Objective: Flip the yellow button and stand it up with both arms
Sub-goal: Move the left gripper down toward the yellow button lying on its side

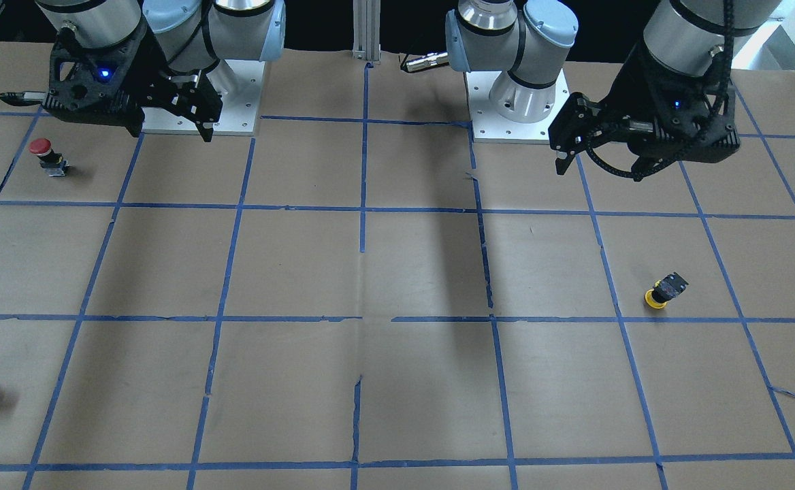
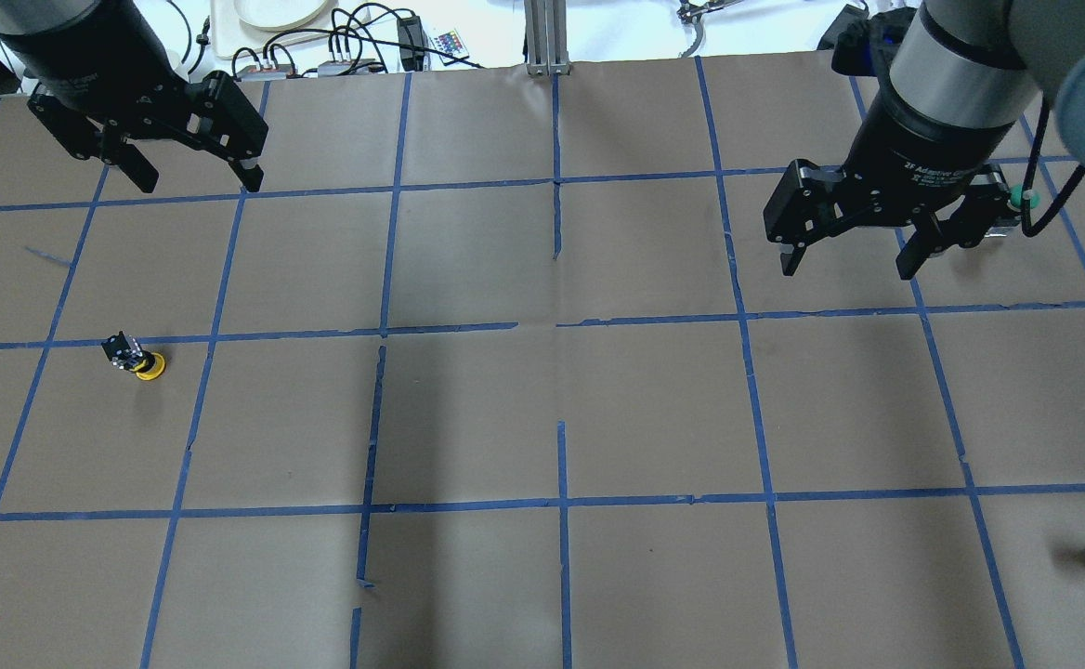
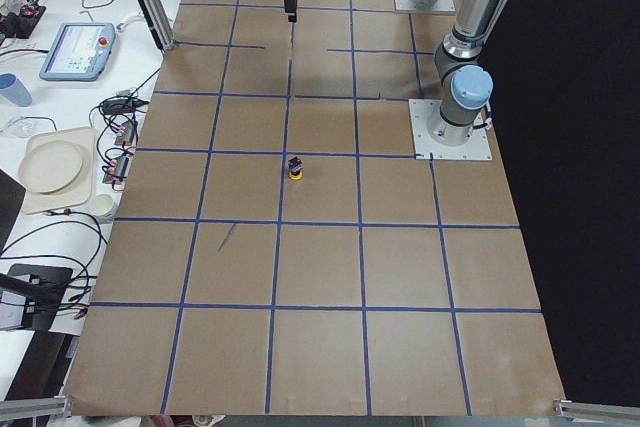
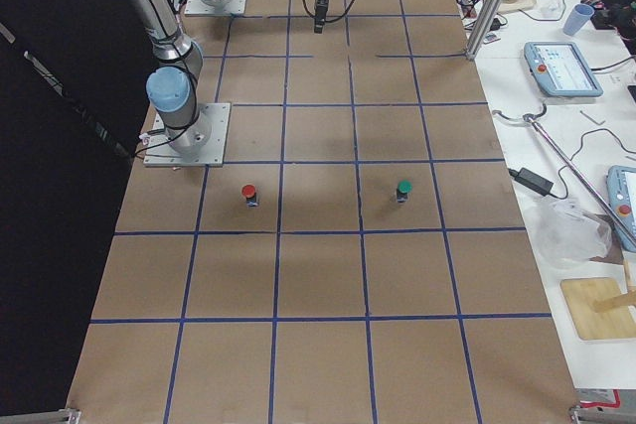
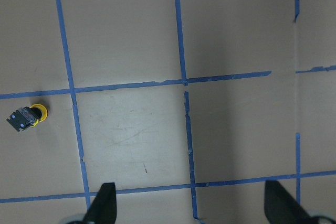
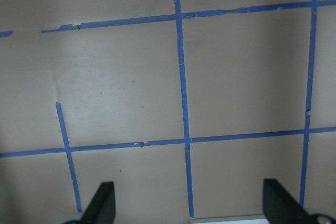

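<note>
Toward the table's left edge, the left gripper hangs raised, its jaws spread wide and empty. The yellow button sits well apart from it, tipped onto its side, which is likely why it needs flipping. Near the right edge, the right gripper is likewise wide apart and holds nothing, probably ready to help.

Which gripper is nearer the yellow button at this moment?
Left. The left gripper hangs open above the table on the same side as the yellow button, a little toward the centre. The right gripper hangs open over the opposite half.
</note>
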### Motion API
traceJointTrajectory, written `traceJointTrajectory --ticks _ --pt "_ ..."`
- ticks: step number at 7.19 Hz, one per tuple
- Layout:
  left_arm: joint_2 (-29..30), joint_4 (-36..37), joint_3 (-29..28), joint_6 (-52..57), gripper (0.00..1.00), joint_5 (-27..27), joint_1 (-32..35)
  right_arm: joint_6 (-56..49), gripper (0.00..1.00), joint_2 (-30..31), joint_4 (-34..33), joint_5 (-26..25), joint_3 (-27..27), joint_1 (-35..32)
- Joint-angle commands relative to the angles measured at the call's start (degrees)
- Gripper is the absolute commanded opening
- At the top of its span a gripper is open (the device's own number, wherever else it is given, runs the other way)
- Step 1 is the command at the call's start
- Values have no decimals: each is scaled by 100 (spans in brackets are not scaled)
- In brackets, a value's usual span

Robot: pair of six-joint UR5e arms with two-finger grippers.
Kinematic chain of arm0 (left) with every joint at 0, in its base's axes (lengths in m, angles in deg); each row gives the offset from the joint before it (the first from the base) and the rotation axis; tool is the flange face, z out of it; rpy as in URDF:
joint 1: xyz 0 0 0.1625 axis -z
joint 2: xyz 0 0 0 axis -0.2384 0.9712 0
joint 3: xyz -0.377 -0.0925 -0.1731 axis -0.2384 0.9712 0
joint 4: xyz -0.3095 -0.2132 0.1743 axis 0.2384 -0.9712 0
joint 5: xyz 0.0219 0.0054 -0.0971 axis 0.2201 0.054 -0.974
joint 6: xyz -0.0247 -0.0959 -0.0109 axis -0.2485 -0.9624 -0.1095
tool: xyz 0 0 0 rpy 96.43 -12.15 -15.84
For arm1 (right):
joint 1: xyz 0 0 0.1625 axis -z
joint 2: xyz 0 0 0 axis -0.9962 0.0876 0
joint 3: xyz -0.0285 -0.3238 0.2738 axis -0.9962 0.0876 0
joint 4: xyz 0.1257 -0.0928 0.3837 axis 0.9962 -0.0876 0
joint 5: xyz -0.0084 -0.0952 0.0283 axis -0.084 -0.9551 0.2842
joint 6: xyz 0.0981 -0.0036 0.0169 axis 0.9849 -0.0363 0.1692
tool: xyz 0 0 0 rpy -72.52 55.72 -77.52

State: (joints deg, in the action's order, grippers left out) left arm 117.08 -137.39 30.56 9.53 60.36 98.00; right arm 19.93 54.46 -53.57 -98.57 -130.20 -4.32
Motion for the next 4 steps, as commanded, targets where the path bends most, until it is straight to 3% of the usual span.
traceJointTrajectory --ticks 1,4 --pt "20 114 331 1123 98 -23 -570 12 100 9 -3 -1 0 0" --pt "37 919 971 2811 99 -14 -1167 13 100 0 -3 -10 0 0"
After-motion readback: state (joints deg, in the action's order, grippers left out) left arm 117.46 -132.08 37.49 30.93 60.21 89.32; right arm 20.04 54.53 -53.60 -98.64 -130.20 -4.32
